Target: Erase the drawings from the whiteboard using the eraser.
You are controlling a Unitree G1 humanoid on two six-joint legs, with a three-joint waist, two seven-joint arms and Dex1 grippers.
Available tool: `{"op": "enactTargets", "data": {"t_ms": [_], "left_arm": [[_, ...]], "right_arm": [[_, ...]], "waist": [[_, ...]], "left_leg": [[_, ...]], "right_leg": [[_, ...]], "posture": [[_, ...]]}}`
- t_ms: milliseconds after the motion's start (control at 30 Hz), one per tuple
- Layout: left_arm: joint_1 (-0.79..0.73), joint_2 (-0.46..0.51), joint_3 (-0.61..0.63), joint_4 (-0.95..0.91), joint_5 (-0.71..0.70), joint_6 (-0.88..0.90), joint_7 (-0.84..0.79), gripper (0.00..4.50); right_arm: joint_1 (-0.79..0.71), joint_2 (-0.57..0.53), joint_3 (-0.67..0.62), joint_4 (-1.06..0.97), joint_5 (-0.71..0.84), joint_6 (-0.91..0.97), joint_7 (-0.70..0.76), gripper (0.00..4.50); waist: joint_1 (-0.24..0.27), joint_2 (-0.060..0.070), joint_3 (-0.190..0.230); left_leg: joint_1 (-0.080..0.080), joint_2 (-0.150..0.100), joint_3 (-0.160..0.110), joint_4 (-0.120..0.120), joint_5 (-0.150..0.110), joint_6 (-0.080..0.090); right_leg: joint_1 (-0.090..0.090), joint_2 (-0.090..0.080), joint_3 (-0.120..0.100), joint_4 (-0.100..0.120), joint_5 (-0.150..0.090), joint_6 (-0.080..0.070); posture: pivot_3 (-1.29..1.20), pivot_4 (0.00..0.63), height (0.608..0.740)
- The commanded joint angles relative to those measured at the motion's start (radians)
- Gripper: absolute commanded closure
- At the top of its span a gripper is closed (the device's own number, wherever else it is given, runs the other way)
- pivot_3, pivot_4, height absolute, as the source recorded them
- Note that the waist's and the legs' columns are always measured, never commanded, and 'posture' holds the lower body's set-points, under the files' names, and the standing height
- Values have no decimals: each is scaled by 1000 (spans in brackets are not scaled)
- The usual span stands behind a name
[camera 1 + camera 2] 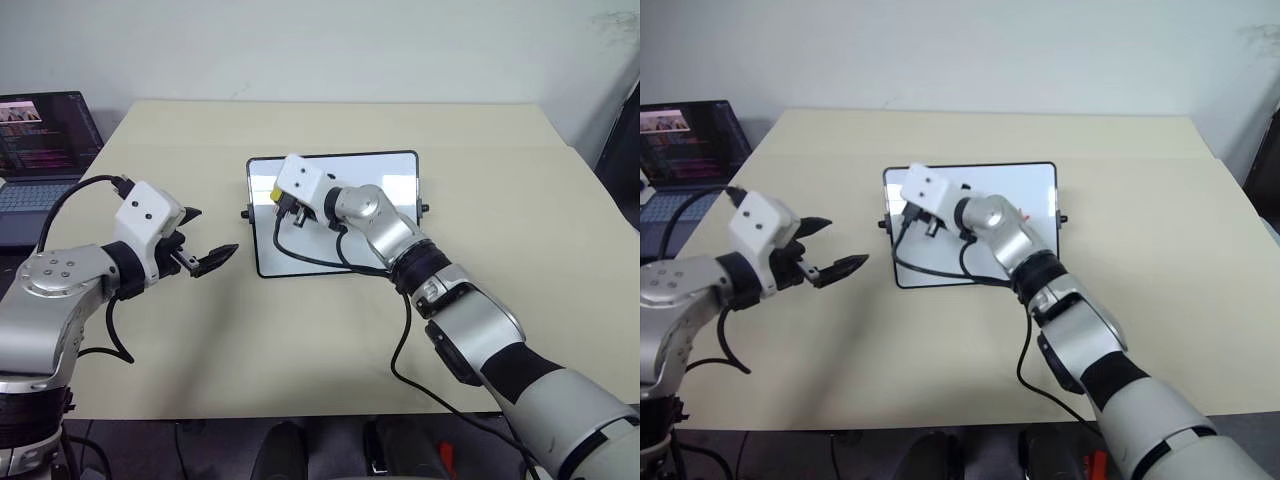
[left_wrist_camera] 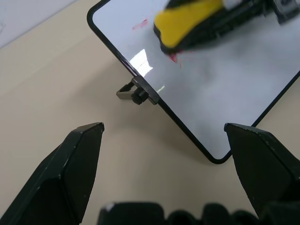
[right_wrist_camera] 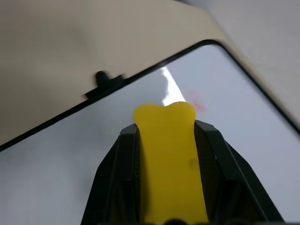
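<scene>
1. Beige table (image 1: 300, 340) took up most of what I saw from the head camera, running back to a pale wall, with an open laptop (image 1: 40, 150) at its far left corner, screen lit.
2. Near the middle of the table, toward the far side, lay the whiteboard (image 1: 390, 175), flat, glossy white in a thin black frame with a small black knob (image 2: 137, 96) on its side edge.
3. My right arm reached in from the near right, crossing over the board, a black cable looping beneath the wrist and across the white surface.
4. My right gripper (image 3: 164, 136) was over the board's left part, its two black fingers clamped on the eraser (image 3: 168, 159), a yellow block whose front end stuck out past the fingertips.
5. My left gripper (image 1: 205, 245) hung over bare table just left of the board, touching nothing, its two fingers spread wide and holding nothing.
6. Of the drawings (image 2: 176, 58), I could make out faint red marks next to the eraser's front end and another red smear (image 2: 139, 24) near the board's corner; their shapes were too blurred to read.
</scene>
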Motion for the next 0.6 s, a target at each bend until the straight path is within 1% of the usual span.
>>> {"op": "enactTargets", "data": {"t_ms": [33, 133, 200, 333, 467, 533, 600], "left_arm": [[-11, 7, 9, -33, -1, -7, -6, 0], [-6, 8, 9, -37, -2, -6, -10, 0], [2, 10, 9, -42, -5, -8, -18, 0], [8, 10, 12, -46, -4, -8, -23, 0], [3, 4, 7, -42, -4, -13, -24, 0], [9, 4, 5, -43, -6, -19, -33, 0], [6, 2, 1, -38, -2, -23, -33, 0]], "right_arm": [[22, -7, 10, -34, -16, 26, 26, 3270], [-13, -4, -34, -39, -9, -6, -92, 3271], [-34, -16, -44, -36, -15, -22, -139, 3272], [-14, -27, -21, -38, -18, -3, -79, 3272], [58, -29, 44, -98, -34, 39, 54, 3272], [77, -33, 54, -137, -40, 48, 73, 3272], [68, -37, 38, -154, -46, 35, 32, 3272]], "waist": [[0, 0, 0], [0, 0, 0], [1, 0, 0], [1, 0, 0], [1, 0, 0], [1, 0, 0], [1, 0, 0]], "left_leg": [[0, 0, 0, 0, 0, 0], [0, 0, -1, 0, 0, 0], [0, 0, -1, 1, 0, 0], [0, 0, -1, 0, 0, 0], [0, 0, 0, 0, 0, 0], [0, 0, 0, 0, 0, 0], [0, 0, -1, 0, 0, 0]], "right_leg": [[0, 0, 0, 0, 0, 0], [0, 0, -1, 1, 2, -3], [0, 0, -1, 1, 2, -3], [0, 0, -1, 0, 2, -3], [0, 0, -1, -1, 2, -3], [0, 0, -1, 0, 2, -3], [0, 0, -1, 0, 2, -3]], "posture": [[0, 150, 740], [0, 150, 740], [0, 150, 740], [0, 150, 740], [0, 150, 740], [0, 150, 740], [0, 150, 740]]}}
